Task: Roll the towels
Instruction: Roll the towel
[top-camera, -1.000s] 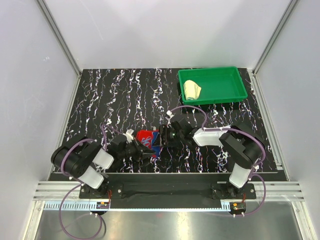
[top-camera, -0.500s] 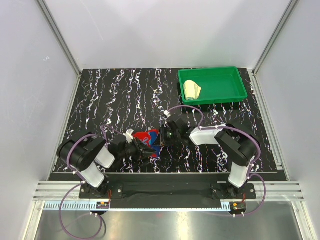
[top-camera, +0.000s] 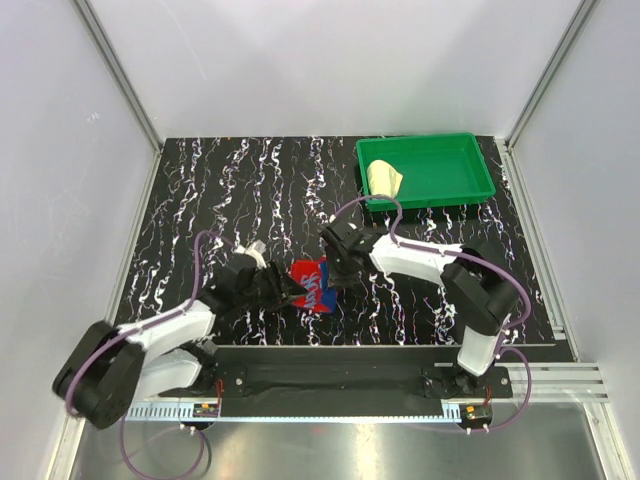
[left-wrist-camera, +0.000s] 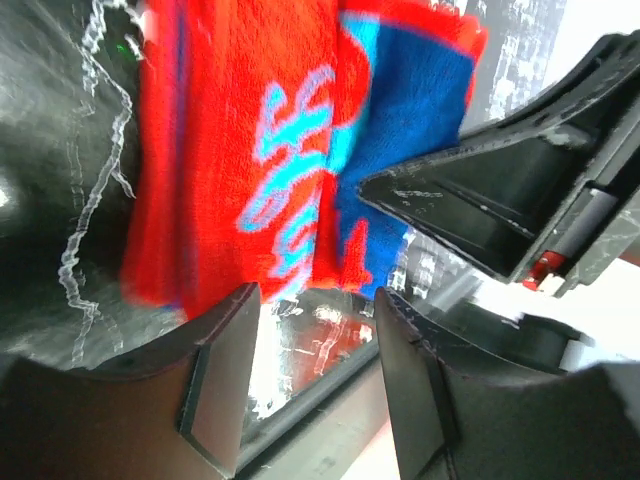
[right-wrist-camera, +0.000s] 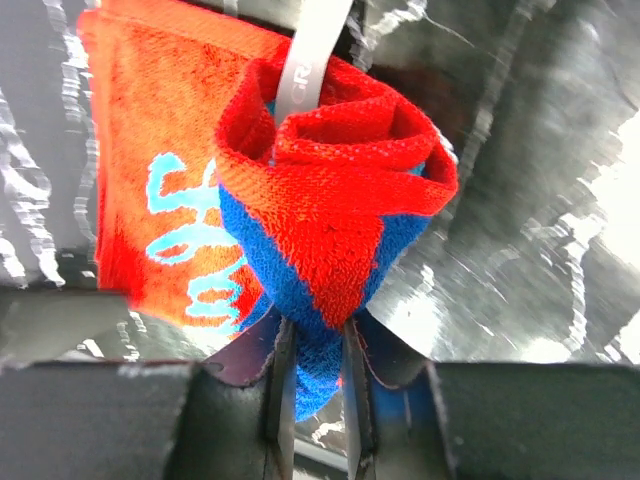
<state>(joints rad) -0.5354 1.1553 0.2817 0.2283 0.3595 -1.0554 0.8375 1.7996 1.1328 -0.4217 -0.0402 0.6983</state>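
Note:
The red towel with teal-blue patterns lies near the table's front middle, one end rolled into a loose cone and the other part flat. My right gripper is shut on the blue-and-red tip of the rolled end; from above it sits at the towel's right edge. My left gripper stands open just short of the towel, nothing between its fingers; from above it is at the towel's left side. The pale yellow towel lies in the green tray.
The green plastic tray stands at the back right of the black marbled mat. The right gripper's black body is close in front of the left fingers. White walls enclose the table on three sides.
The left gripper has opened and let go of the red towel while its arm swung low to the left. The right gripper has shut on the rolled end.

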